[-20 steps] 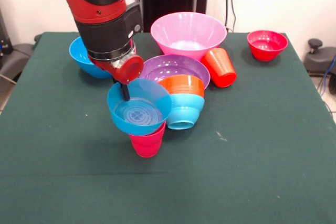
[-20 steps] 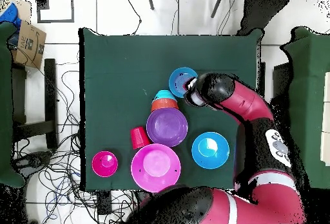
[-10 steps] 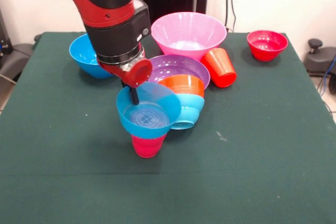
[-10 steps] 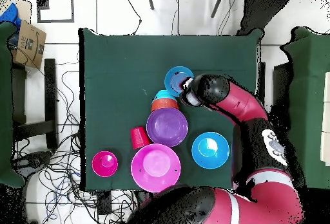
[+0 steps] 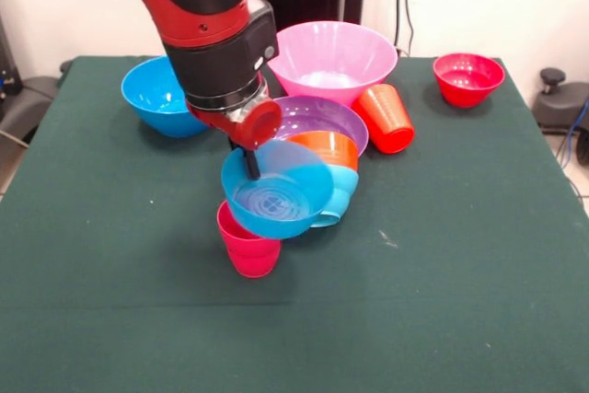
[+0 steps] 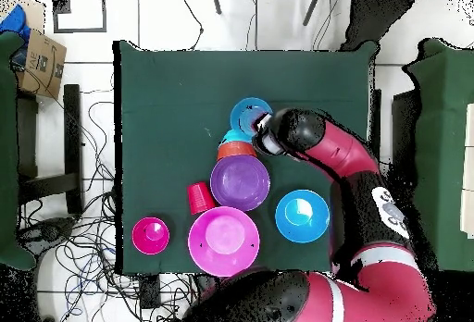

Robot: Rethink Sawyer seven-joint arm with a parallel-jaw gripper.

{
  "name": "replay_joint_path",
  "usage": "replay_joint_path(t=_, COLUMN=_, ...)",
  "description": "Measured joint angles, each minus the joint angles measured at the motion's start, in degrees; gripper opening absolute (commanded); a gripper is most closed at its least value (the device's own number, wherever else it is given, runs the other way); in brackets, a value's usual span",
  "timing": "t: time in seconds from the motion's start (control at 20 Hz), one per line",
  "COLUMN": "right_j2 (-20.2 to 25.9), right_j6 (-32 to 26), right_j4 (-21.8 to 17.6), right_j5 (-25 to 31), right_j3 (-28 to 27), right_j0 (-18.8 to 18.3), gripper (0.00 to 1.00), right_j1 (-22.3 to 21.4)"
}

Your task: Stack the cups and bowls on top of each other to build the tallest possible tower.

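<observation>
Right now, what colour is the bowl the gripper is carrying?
Blue. The small bowl held by the gripper shows best in the front view.

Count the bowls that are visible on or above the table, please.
7. Pink bowl at the back, purple bowl before it, orange bowl in a light-blue bowl, red bowl in a back corner, deep blue bowl opposite, small blue bowl in the tool.

We see the near edge of the worktop bare and free to cross. Its middle is crowded: purple bowl, orange bowl, pink bowl and orange-red cup stand close together. The pinkish-red cup blocks the front.
</observation>
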Motion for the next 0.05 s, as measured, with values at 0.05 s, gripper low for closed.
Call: replay_joint_path(t=0.05, right_j2=0.0, right_j6=0.0, right_j4=0.1, right_j5=0.0, right_j3=0.3, right_j0=0.0, gripper=0.00, right_j1=0.0)
